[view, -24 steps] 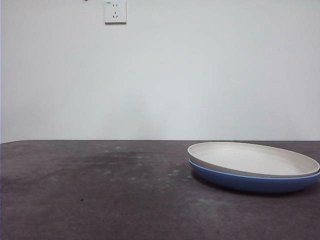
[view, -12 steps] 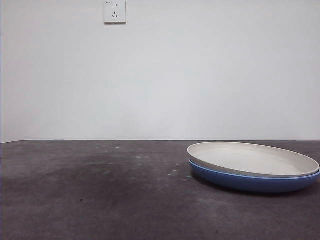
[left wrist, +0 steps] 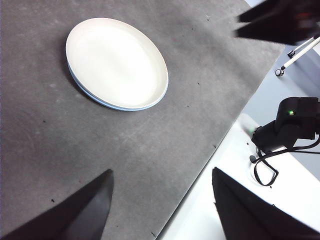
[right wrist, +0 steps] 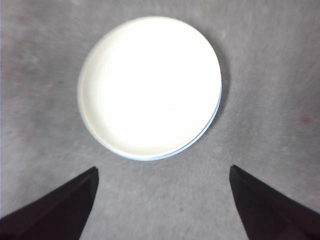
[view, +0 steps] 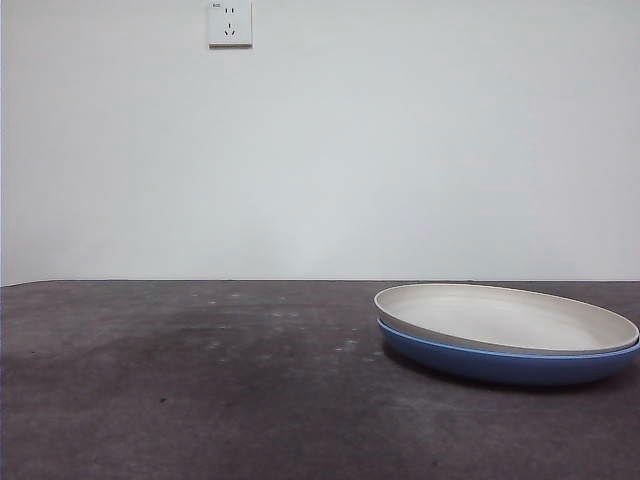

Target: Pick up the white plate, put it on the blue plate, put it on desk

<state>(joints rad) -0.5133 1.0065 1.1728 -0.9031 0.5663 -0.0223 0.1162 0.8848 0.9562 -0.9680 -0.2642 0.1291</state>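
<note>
The white plate (view: 505,317) rests inside the blue plate (view: 500,362) at the right of the desk (view: 200,400). From the left wrist view the white plate (left wrist: 117,62) lies far off, with only a thin blue plate (left wrist: 95,98) edge showing under it. My left gripper (left wrist: 162,200) is open, high above the desk near its edge. In the right wrist view the white plate (right wrist: 150,85) sits straight below, the blue plate (right wrist: 210,126) peeking out as a sliver. My right gripper (right wrist: 162,200) is open above the stack, holding nothing.
A wall socket (view: 230,22) sits on the white wall behind the desk. Beyond the desk edge in the left wrist view stand a white surface (left wrist: 280,210) and a black device with cable (left wrist: 285,130). A dark shape (left wrist: 280,20) fills that view's corner.
A small dark tip at the top left edge of the front view a second ago has gone. The plates have not moved.
</note>
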